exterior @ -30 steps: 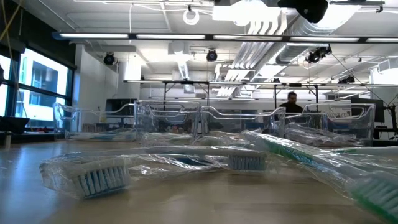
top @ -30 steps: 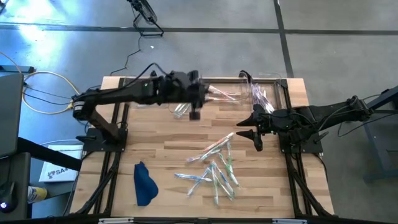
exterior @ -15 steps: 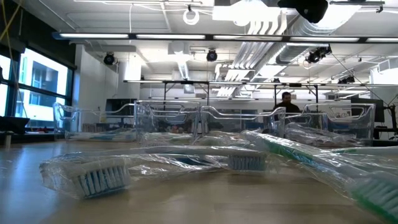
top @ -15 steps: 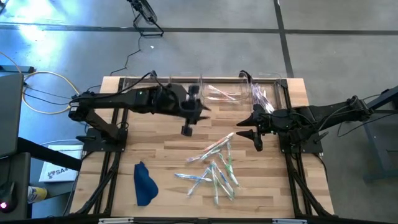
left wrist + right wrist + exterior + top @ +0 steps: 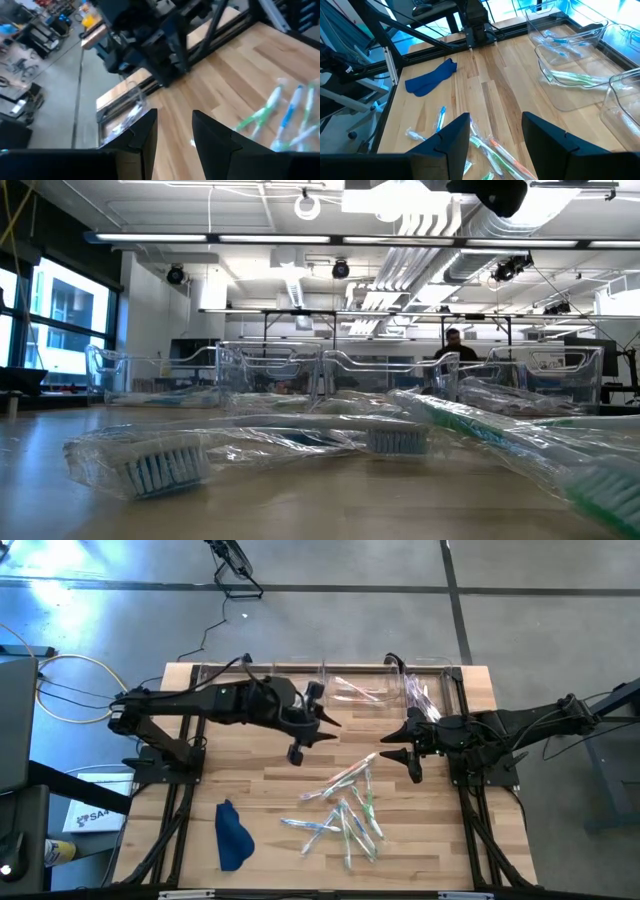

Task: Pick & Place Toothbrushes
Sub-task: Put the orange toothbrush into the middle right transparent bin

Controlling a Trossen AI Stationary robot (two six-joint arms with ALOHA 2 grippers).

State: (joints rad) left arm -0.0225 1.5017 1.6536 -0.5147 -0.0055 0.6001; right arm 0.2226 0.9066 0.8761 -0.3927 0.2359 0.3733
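Note:
Several toothbrushes [image 5: 345,810] in clear wrappers lie loose in a heap on the wooden table, right of its middle and toward the near edge. They fill the front of the low view [image 5: 300,440]. More toothbrushes lie in clear bins [image 5: 355,690] along the far edge. My left gripper [image 5: 325,722] hangs open and empty above the table's middle, just on the near side of the bins. Its wrist view shows the heap [image 5: 285,115] off to one side. My right gripper [image 5: 392,744] waits open and empty to the right, above the heap's far end [image 5: 480,150].
A dark blue cloth [image 5: 232,835] lies near the front left [image 5: 430,80]. The row of clear bins [image 5: 330,375] lines the far edge, with one at the far right [image 5: 430,690]. Bare wood lies between the cloth and the heap. A person [image 5: 452,345] is far off in the room.
My left gripper has drawn back from above the far bins toward the table's near edge, rolling about its own axis as it went. The toothbrushes and my right arm have kept still.

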